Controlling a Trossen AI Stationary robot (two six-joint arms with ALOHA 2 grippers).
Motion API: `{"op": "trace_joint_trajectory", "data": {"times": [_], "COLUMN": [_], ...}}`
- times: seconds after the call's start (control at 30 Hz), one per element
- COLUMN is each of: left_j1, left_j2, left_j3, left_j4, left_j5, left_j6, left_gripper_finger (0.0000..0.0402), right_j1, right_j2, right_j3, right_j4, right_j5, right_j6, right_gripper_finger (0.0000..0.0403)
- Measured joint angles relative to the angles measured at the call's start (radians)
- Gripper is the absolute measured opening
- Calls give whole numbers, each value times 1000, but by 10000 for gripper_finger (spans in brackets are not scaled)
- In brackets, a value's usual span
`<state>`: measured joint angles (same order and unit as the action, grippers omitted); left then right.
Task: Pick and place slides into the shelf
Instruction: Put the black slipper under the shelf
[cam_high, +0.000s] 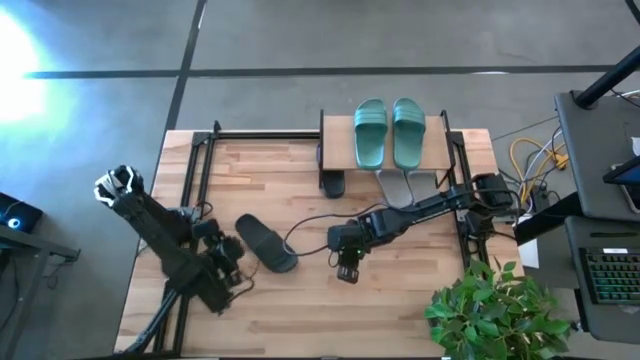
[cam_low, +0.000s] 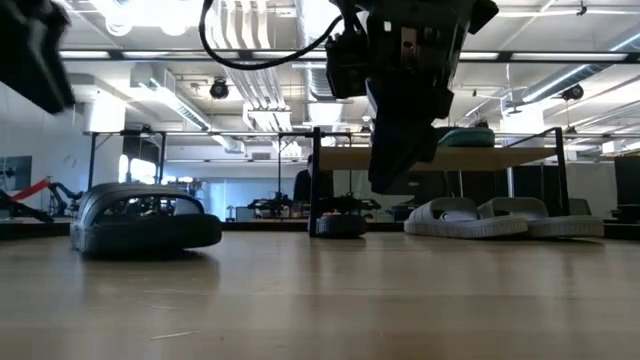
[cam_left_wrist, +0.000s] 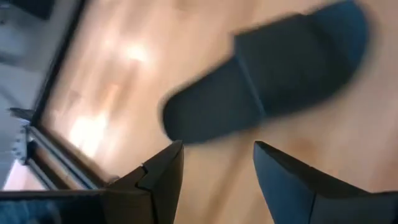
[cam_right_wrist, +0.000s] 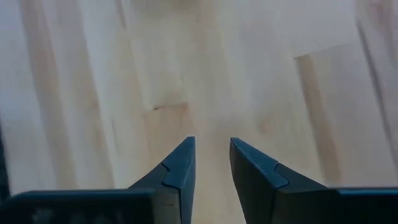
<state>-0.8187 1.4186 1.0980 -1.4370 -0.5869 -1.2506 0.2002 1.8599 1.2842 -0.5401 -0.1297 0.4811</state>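
One black slide (cam_high: 265, 243) (cam_low: 145, 220) lies sole-down on the table's left middle. In the left wrist view this black slide (cam_left_wrist: 267, 81) lies just beyond my left gripper (cam_left_wrist: 217, 149) (cam_high: 232, 262), which is open and touches nothing. My right gripper (cam_high: 347, 270) (cam_right_wrist: 212, 142) hangs over bare wood at mid-table, pointing down, its fingers a narrow gap apart and empty. Two teal slides (cam_high: 390, 132) lie side by side on the shelf's top board (cam_high: 336, 150) (cam_low: 440, 158). Two grey slides (cam_high: 403, 186) (cam_low: 480, 215) and a second black slide (cam_high: 333, 183) sit under that board.
The shelf stands at the table's far edge. A potted plant (cam_high: 490, 310) overhangs the near right corner. Cables (cam_high: 530, 160) and a keyboard (cam_high: 610, 275) lie off the table's right side. Bare wood (cam_high: 420, 250) spreads between the right gripper and the plant.
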Motion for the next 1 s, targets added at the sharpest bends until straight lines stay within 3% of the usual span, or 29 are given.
{"op": "trace_joint_trajectory", "data": {"times": [0.13,0.3,0.37,0.5,0.67,0.77,0.87,1.0], "left_j1": [121,285,331,391,440,445,446,447], "left_j2": [-48,-170,-225,-309,-357,-364,-359,-305], "left_j3": [-115,-252,-297,-354,-446,-490,-517,-554], "left_j4": [178,627,731,755,740,748,849,1113], "left_j5": [-8,156,186,216,348,351,376,486], "left_j6": [115,314,339,373,347,302,287,240], "left_gripper_finger": [177,157,147,135,134,134,134,134], "right_j1": [23,58,73,104,136,153,165,175], "right_j2": [-2,-2,-3,-6,-6,-6,-7,-7], "right_j3": [3,24,28,33,33,33,33,33], "right_j4": [9,0,-3,-4,-4,-4,-4,-8], "right_j5": [0,0,0,22,56,75,88,103], "right_j6": [45,102,120,162,211,233,256,281], "right_gripper_finger": [88,84,84,84,84,84,84,84]}}
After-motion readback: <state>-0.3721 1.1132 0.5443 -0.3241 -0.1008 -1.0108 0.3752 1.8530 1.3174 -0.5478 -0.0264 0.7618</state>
